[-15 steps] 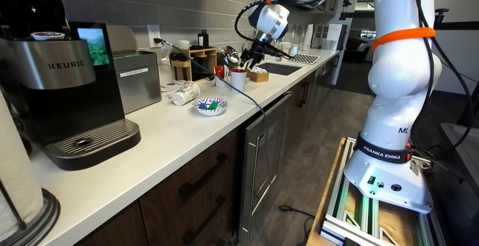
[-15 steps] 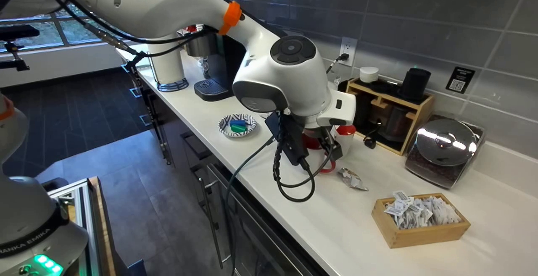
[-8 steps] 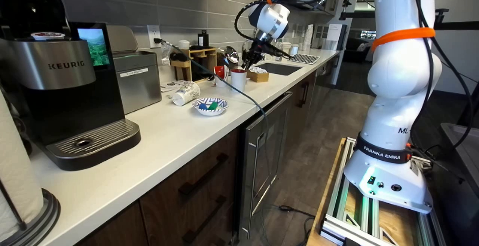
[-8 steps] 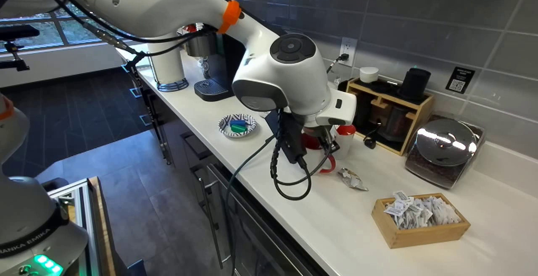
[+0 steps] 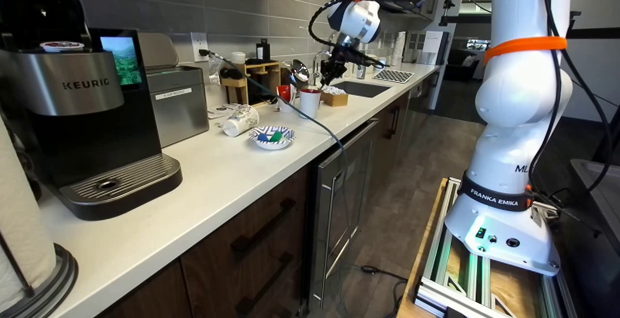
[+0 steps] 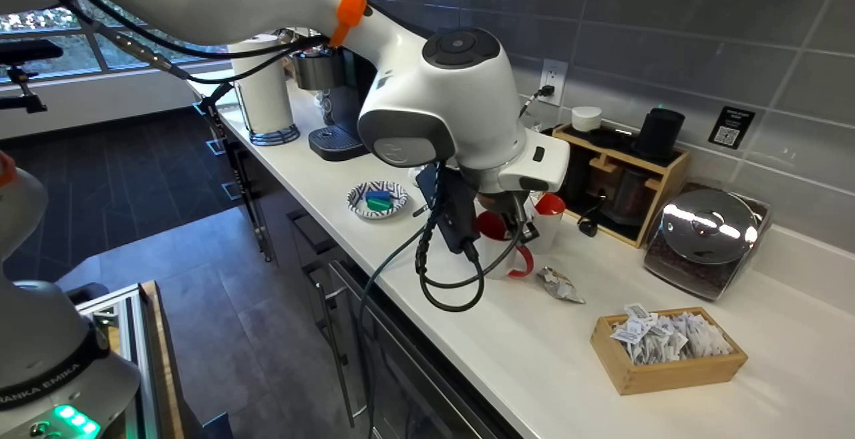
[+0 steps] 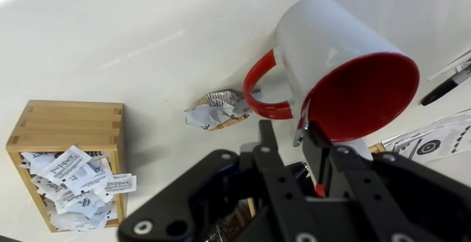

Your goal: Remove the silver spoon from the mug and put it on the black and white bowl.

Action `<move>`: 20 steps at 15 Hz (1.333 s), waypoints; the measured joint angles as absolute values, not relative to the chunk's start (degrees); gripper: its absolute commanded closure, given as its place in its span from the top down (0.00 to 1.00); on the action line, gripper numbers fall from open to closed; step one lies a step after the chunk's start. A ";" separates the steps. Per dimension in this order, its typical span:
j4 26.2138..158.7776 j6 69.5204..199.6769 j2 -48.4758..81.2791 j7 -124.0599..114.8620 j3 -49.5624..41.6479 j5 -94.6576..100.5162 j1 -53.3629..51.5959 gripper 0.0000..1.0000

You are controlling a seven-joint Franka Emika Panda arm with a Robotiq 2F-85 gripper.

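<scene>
In the wrist view my gripper (image 7: 289, 129) is partly open, with a clear gap between its fingertips. The silver spoon (image 7: 299, 136) leans out over the rim of the mug (image 7: 320, 28). Its handle end lies between the fingers, close against the right-hand one and apart from the left-hand one. Its lower part is hidden inside the mug. That mug is white outside, red inside, with a red handle. In an exterior view the gripper (image 5: 322, 83) is just above the mug (image 5: 310, 106). The black and white bowl (image 5: 271, 145) holds a blue and a green thing.
A second red-and-white mug (image 6: 546, 228) stands close behind. A crumpled wrapper (image 7: 217, 115) lies by the mug handle. Beyond it is a wooden box (image 6: 688, 377) of packets. A paper cup (image 5: 240, 120) lies on its side near the bowl. A cable (image 5: 317, 123) crosses the counter.
My gripper's fingers have come much closer together over the last second. In the last half second the hand has risen slightly and shifted. The bowl has not moved.
</scene>
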State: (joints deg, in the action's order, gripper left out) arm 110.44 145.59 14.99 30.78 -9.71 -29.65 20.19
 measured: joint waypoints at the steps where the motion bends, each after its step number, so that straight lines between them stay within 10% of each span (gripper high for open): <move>1: 110.63 144.36 14.65 29.16 -9.93 -27.59 20.20 0.00; 20: 110.14 132.21 8.30 33.67 -8.88 -31.38 20.09 0.01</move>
